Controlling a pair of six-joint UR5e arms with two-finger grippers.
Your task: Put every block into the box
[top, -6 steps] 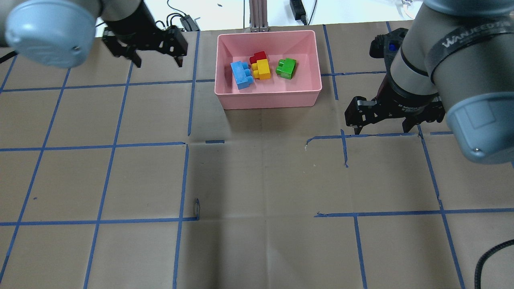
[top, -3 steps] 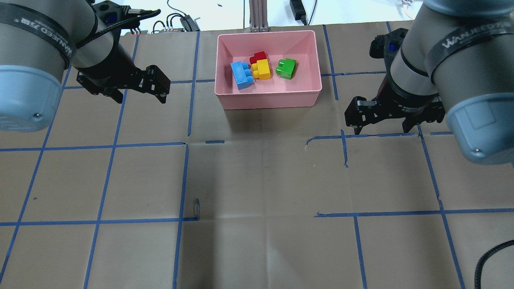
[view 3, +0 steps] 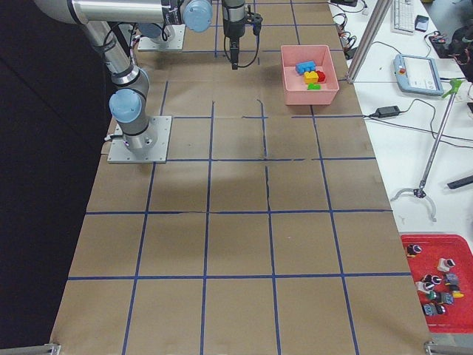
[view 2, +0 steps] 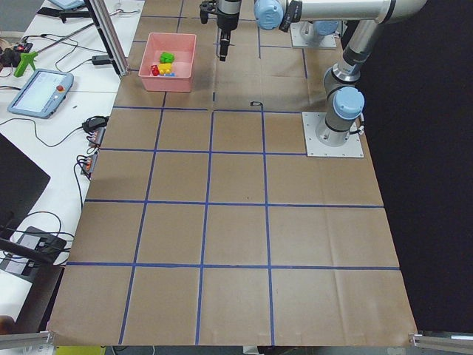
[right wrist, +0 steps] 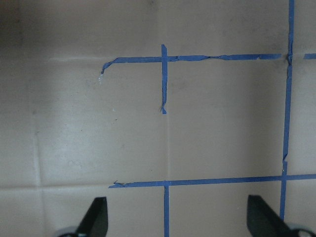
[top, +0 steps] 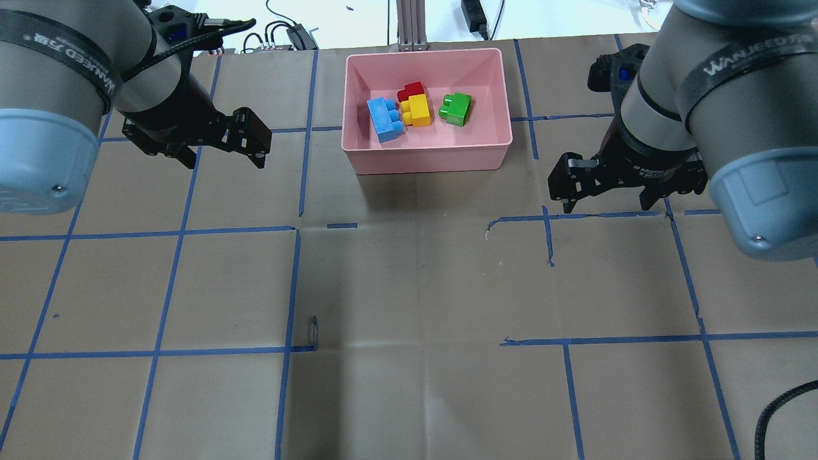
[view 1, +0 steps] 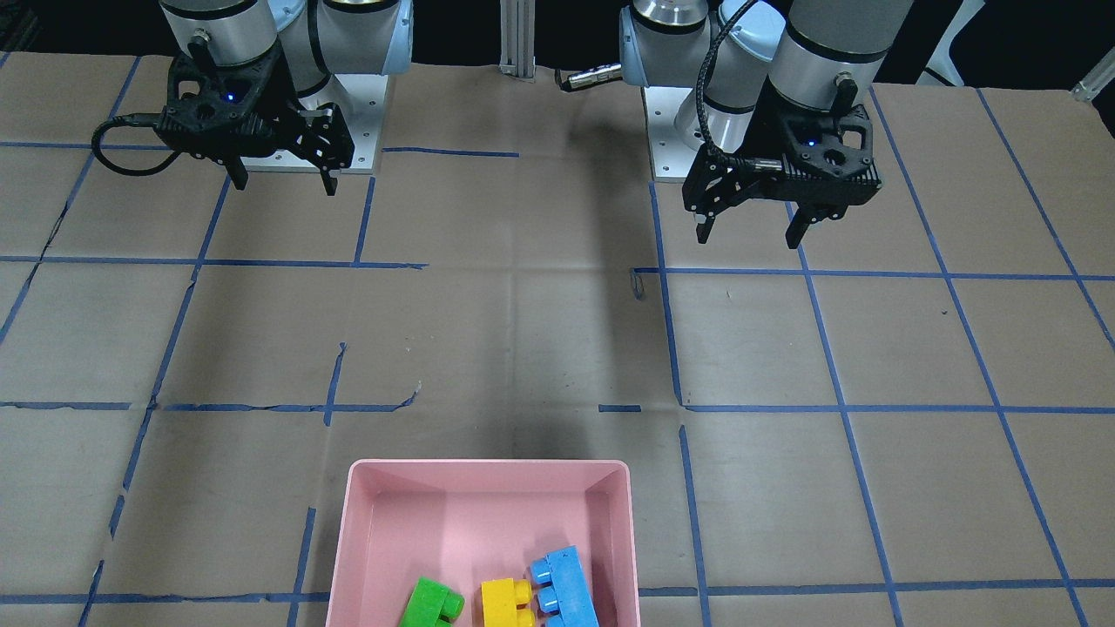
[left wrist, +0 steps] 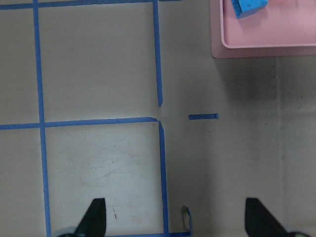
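Your blocks (top: 418,110) lie inside the box (top: 427,160), well apart from the left pincer (top: 225,153) and right pincer (top: 606,203), which both hang open, empty, pointing down above the worktop (top: 409,287).

One blue block (top: 385,119), one red block (top: 411,91), one yellow block (top: 418,110) and one green block (top: 455,108) make four, plus one box (top: 427,160), one left gripper (top: 225,164), one right gripper (top: 606,208).

Left gripper (left wrist: 176,220) fingertips spread wide at the bottom edge; pink box (left wrist: 216,29) with blue block (left wrist: 249,6) at upper right.
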